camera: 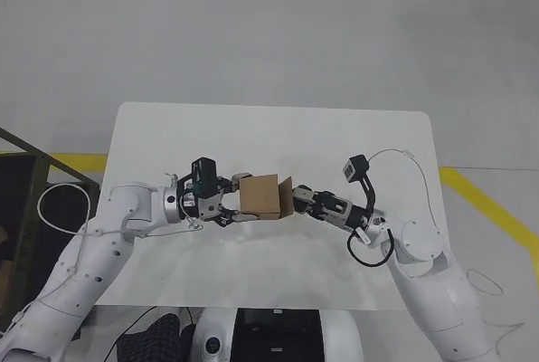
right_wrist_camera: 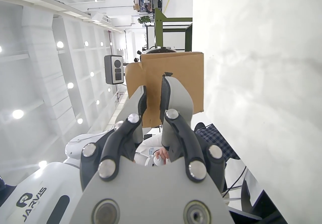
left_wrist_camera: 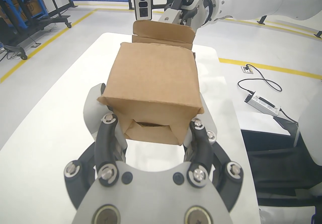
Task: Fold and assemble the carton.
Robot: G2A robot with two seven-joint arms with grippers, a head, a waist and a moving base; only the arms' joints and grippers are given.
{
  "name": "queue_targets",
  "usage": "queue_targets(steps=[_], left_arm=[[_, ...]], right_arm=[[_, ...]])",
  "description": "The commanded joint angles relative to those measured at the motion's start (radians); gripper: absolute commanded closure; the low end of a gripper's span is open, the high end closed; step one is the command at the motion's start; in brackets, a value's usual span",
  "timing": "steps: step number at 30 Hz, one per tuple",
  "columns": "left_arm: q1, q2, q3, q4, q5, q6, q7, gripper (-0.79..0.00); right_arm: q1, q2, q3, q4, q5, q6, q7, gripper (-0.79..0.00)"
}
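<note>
At the table's (camera: pixel 161 136) middle our left gripper (left_wrist_camera: pixel 151 111) clamps the carton (camera: pixel 260 195) by its folded end while our right gripper (right_wrist_camera: pixel 154 84) pushes against the opposite flap (left_wrist_camera: pixel 163 30).

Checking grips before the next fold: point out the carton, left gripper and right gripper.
carton (camera: pixel 260 195), top view, upper face.
left gripper (left_wrist_camera: pixel 151 100), left wrist view, midway between its fingertips.
right gripper (right_wrist_camera: pixel 154 84), right wrist view, midway between its fingertips.

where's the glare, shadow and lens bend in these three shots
Top view: even light, the carton casts only a faint shadow on the table. Left wrist view: the wide lens curves the table's edges, and the carton throws a soft shadow beside it. Right wrist view: ceiling lamps flare as bright spots.
</note>
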Motion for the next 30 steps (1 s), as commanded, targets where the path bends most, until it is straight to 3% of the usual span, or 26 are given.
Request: queue_targets(steps=[1, 5, 11, 17, 23, 30], left_arm=[[0.001, -0.001, -0.001, 0.000, 0.003, 0.001, 0.001, -0.511], [0.003, -0.002, -0.003, 0.000, 0.014, 0.003, 0.005, -0.508], [0.001, -0.004, -0.001, 0.007, 0.033, 0.007, 0.010, -0.499], [0.002, -0.006, -0.003, 0.007, 0.052, 0.013, 0.019, -0.502], [0.003, -0.008, -0.005, 0.006, 0.063, 0.015, 0.024, -0.505], [0.005, -0.009, -0.006, 0.003, 0.073, 0.012, 0.029, -0.499]], right_arm=[[-0.001, 0.001, -0.004, -0.003, -0.008, 0.000, 0.000, -0.065], [0.000, 0.003, -0.010, -0.008, -0.018, 0.002, -0.005, -0.080], [0.004, 0.005, -0.015, -0.014, -0.028, 0.008, -0.008, -0.169], [0.009, 0.007, -0.023, -0.018, -0.033, 0.007, -0.009, -0.188], [0.014, 0.010, -0.032, -0.018, -0.052, 0.012, -0.012, -0.151], [0.015, 0.012, -0.038, -0.019, -0.053, 0.011, -0.021, -0.222]])
